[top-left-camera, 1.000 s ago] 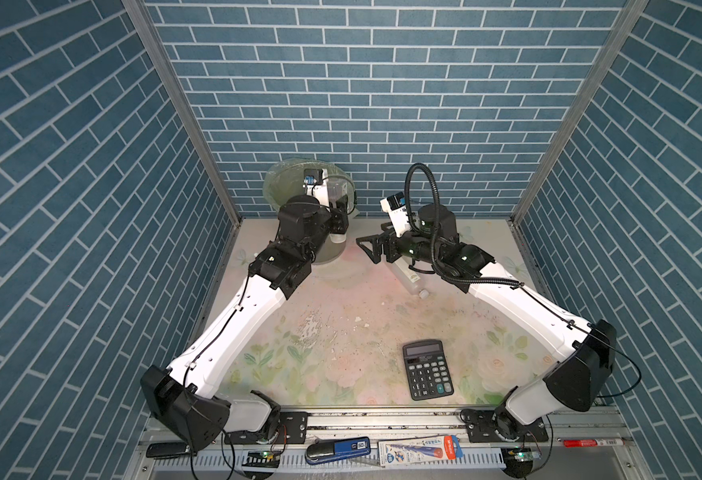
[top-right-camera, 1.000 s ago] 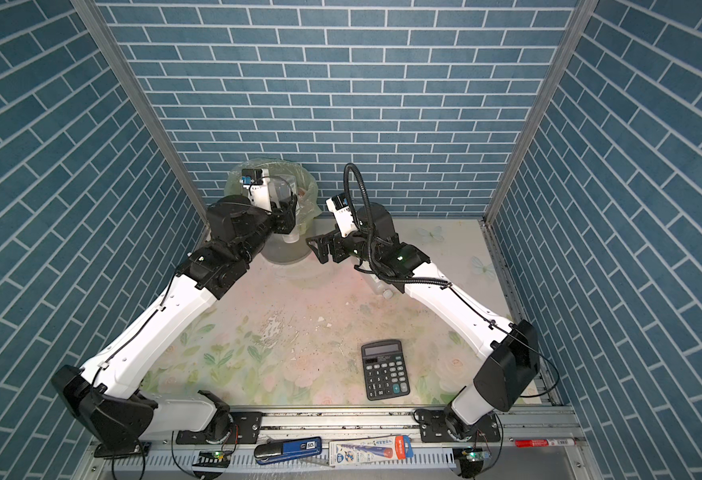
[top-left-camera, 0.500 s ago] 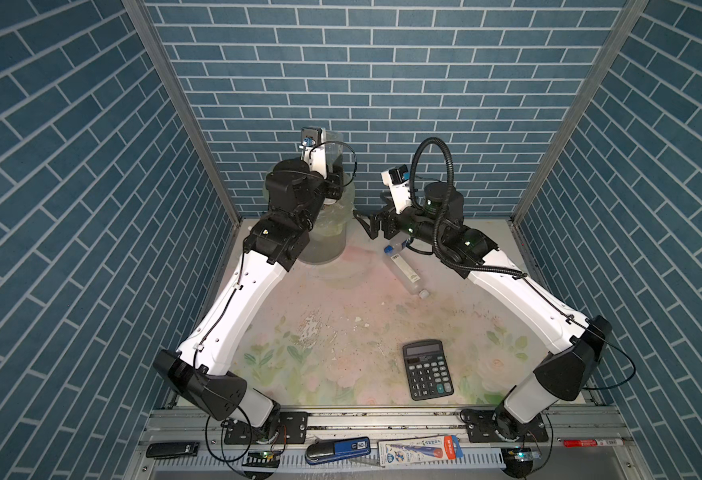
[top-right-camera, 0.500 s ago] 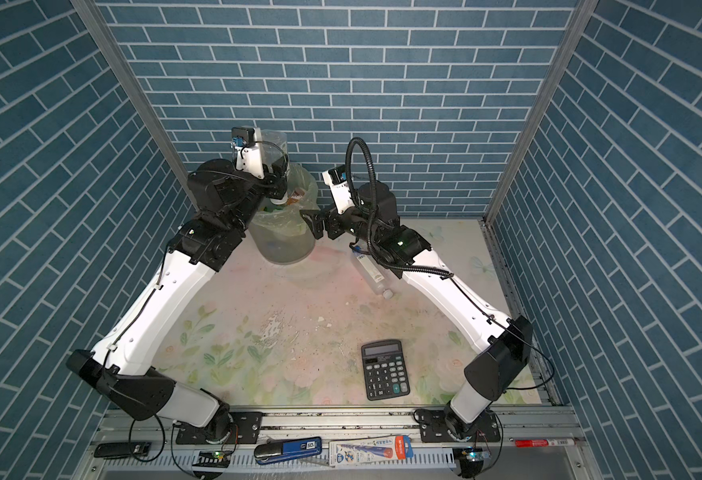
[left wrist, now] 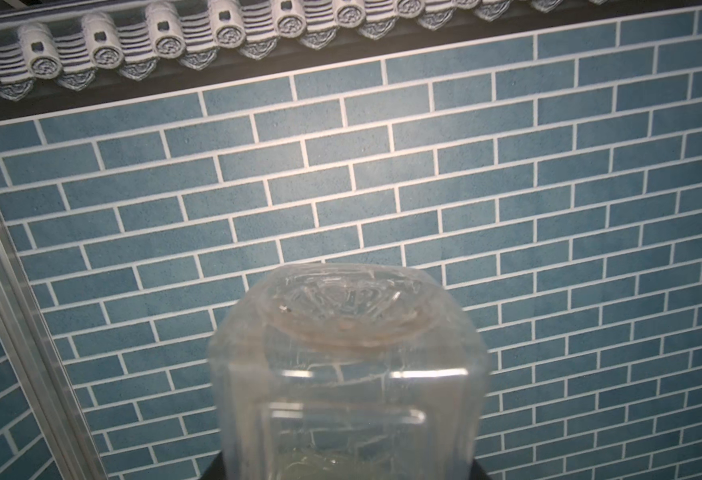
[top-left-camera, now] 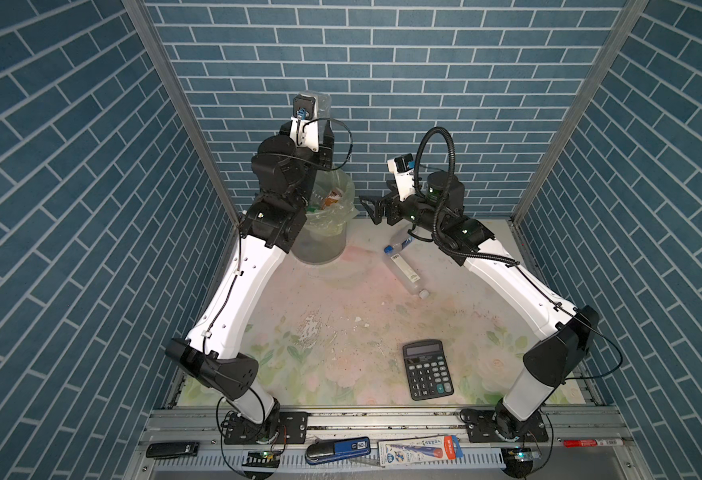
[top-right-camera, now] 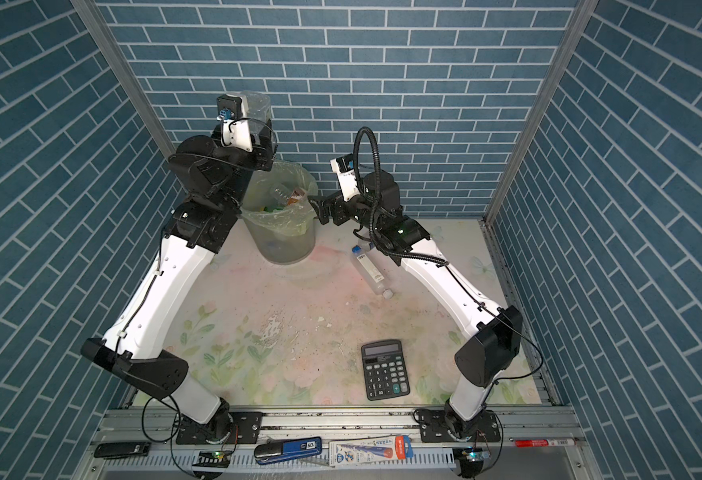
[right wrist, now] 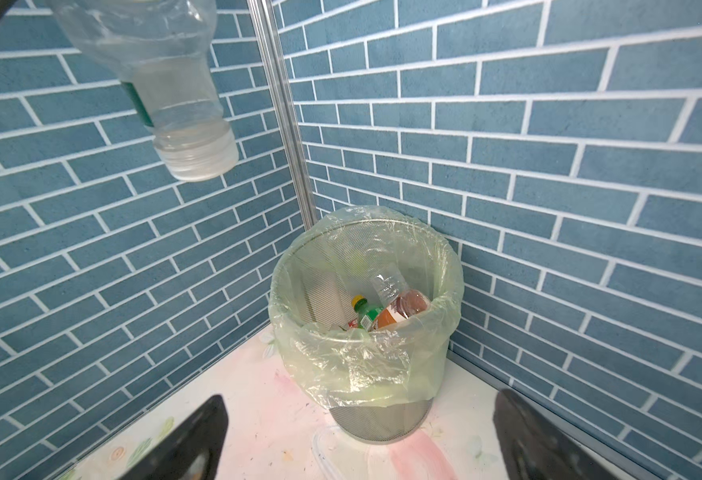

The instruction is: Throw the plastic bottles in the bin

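My left gripper [top-left-camera: 320,139] is raised high above the bin [top-left-camera: 324,245] and shut on a clear bottle [top-left-camera: 320,104] that sticks up past it. The same bottle fills the left wrist view [left wrist: 349,353], and in the right wrist view it [right wrist: 154,75] hangs cap-down. The bin [right wrist: 365,316] holds several bottles, among them a brown one [right wrist: 399,311]. My right gripper [right wrist: 361,449] is open and empty beside the bin's rim. A white-capped bottle [top-left-camera: 405,268] lies on the table. A blue-capped bottle [top-left-camera: 399,241] lies partly under my right arm.
A black calculator [top-left-camera: 427,369] lies near the front right of the floral table [top-left-camera: 341,332]. The bin stands in the back left corner against the brick walls. A clear flat ring [right wrist: 341,449] lies at the bin's foot. Small tools sit on the front rail [top-left-camera: 341,449].
My left arm has lifted the clear bottle from bin height to well above the rim. My right gripper has stayed open and edged up toward the bin.
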Action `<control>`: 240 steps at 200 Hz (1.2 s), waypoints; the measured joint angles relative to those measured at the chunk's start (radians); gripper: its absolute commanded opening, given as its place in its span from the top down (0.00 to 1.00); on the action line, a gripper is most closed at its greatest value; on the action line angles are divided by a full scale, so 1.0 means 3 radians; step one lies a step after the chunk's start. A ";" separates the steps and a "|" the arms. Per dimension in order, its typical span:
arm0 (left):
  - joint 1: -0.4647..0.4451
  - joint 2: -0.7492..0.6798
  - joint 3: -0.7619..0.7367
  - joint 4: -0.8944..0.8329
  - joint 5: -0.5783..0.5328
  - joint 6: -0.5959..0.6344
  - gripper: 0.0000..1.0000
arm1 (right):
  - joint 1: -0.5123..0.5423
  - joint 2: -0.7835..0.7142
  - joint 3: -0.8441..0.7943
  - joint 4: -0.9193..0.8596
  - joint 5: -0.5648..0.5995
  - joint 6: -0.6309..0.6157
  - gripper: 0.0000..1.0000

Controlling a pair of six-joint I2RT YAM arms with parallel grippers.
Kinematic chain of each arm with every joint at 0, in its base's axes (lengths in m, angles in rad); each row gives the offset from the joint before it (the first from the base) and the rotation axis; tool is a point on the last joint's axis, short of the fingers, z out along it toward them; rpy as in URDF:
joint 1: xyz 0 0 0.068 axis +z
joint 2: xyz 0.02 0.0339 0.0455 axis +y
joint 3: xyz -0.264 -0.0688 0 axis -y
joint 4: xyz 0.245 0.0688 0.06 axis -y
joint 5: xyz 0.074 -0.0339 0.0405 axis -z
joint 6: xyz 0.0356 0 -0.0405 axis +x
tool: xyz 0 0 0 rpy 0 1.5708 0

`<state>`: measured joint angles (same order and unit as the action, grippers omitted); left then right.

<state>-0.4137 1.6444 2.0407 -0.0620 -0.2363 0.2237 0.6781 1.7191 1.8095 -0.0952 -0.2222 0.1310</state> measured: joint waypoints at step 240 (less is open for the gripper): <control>0.0237 0.0192 -0.0055 -0.1239 0.0427 -0.1222 0.01 | -0.0132 -0.0254 -0.0291 -0.0230 0.0156 0.0333 0.01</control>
<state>-0.3428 1.7020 2.0243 -0.4335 -0.1081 -0.1429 0.6384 1.6428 1.7222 -0.1642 -0.1753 0.2310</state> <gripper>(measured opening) 0.994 0.992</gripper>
